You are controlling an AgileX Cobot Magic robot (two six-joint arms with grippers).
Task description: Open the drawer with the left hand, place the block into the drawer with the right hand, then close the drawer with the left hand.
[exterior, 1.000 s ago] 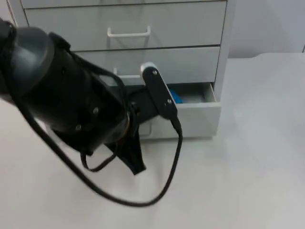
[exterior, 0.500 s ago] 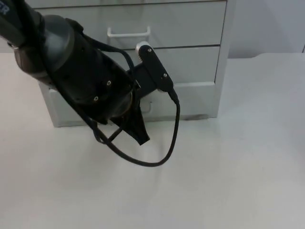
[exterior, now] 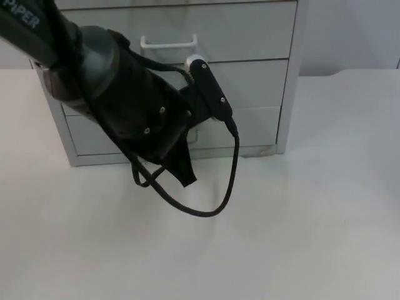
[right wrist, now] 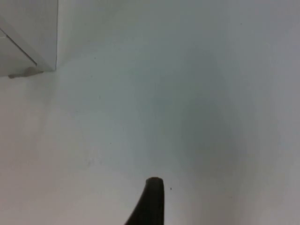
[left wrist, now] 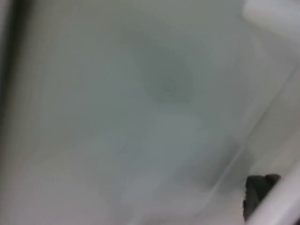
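Drawer [exterior: 244, 128] sits flush in the cabinet [exterior: 290, 75], directly ahead of the left gripper [exterior: 187, 172]; closing appears complete. Jaw state: cannot tell. Right gripper [right wrist: 149, 201] waits.

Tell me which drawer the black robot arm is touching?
The bottom drawer. The left gripper is down against its front, while the two drawers above, like the one with the white handle, sit higher.

drawer unit [exterior: 250, 75] at table [exterior: 300, 237] rear | left tool [exterior: 181, 169] before bottom drawer [exterior: 250, 128]

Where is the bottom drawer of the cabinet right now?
Top view: the bottom drawer sits shut, flush with the cabinet front, just behind the left gripper.
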